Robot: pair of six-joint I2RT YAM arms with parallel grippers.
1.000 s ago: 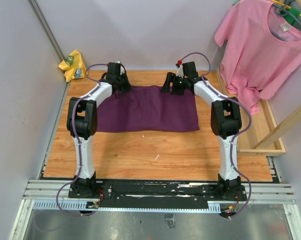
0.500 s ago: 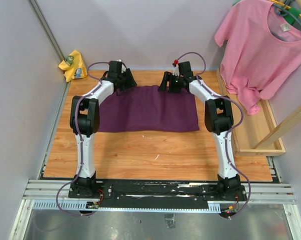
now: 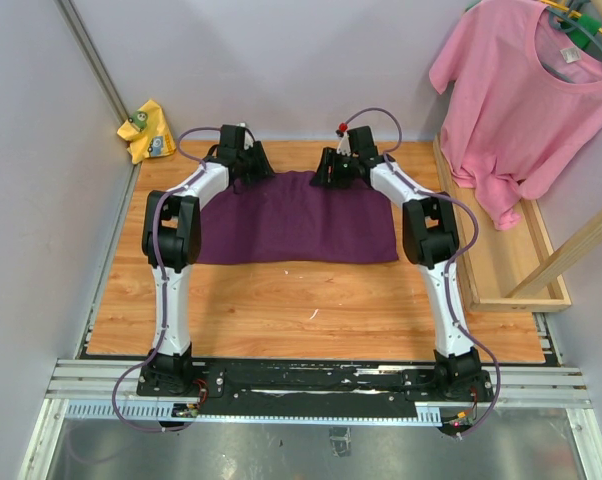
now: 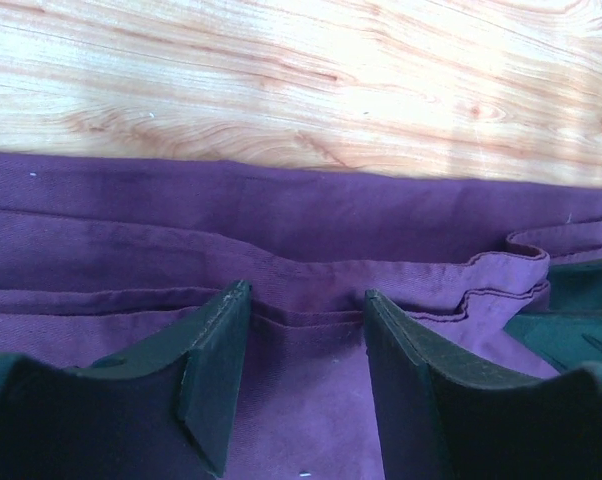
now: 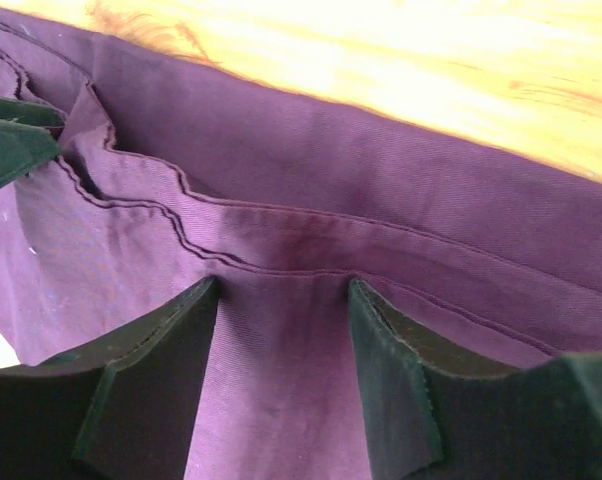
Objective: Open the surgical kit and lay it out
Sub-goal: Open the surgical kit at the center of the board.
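The dark purple cloth wrap lies flat, folded, on the wooden table's far half.

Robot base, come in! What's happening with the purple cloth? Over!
Left gripper, right gripper: open, at far hem. Purple cloth: flat, layered, no tools showing. Pink T-shirt hangs well aside.

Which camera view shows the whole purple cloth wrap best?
The top external view: the purple cloth wrap lies there complete, almost every edge visible on the wooden table. Both wrist views show only a close strip of its layered far hems.
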